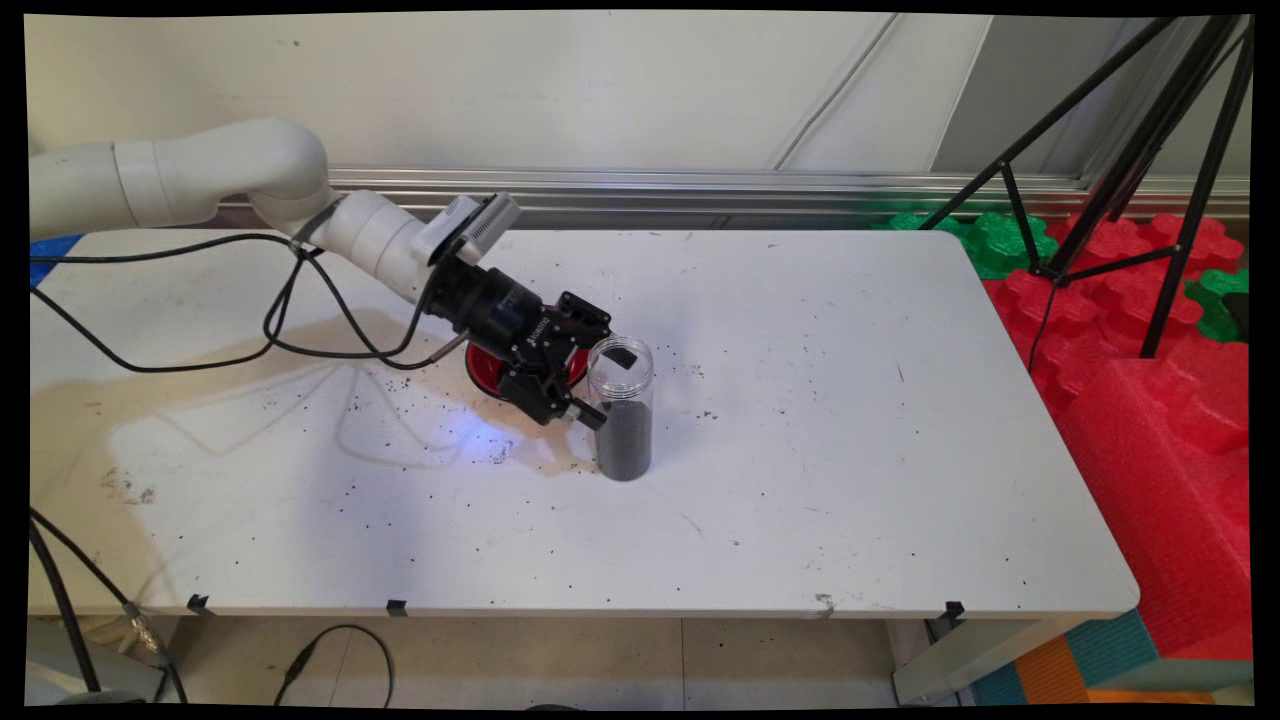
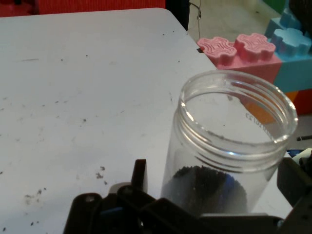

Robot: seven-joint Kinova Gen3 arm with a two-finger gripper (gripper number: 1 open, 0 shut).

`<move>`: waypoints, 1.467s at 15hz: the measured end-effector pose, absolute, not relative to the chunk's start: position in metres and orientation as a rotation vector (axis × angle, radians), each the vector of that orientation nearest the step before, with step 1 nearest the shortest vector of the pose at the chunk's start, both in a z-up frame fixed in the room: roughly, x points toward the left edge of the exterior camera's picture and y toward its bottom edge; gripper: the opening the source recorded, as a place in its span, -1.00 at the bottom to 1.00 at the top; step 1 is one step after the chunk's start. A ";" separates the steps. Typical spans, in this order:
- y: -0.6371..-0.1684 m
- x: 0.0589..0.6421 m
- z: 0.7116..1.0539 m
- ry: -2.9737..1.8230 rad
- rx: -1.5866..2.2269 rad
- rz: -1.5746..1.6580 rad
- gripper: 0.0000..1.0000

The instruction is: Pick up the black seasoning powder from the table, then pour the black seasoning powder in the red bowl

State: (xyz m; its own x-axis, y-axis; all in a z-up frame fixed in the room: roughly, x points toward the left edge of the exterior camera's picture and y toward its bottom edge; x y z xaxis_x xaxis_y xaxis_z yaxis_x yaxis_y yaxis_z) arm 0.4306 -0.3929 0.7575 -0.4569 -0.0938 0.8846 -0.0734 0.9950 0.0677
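Straddling the jar [image 2: 229, 146] with spread fingers [image 2: 140, 178], the gripper [image 1: 590, 395] grips nothing. The open, upright jar, partly filled with dark granules, may tip if nudged. Behind the jar lies a red dish [image 1: 482, 365].

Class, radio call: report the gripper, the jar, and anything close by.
Gripper open, fingers either side of the clear jar. Jar upright, lidless, part full of dark grains. Red bowl just behind the gripper. Loose grains scattered on the table.
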 end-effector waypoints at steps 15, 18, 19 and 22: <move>-0.398 0.407 0.737 -2.028 0.116 -0.043 -1.00; -0.399 0.405 0.735 -2.026 0.114 -0.044 -1.00; -0.399 0.405 0.734 -2.026 0.114 -0.044 -1.00; -0.398 0.404 0.733 -2.027 0.111 -0.043 -1.00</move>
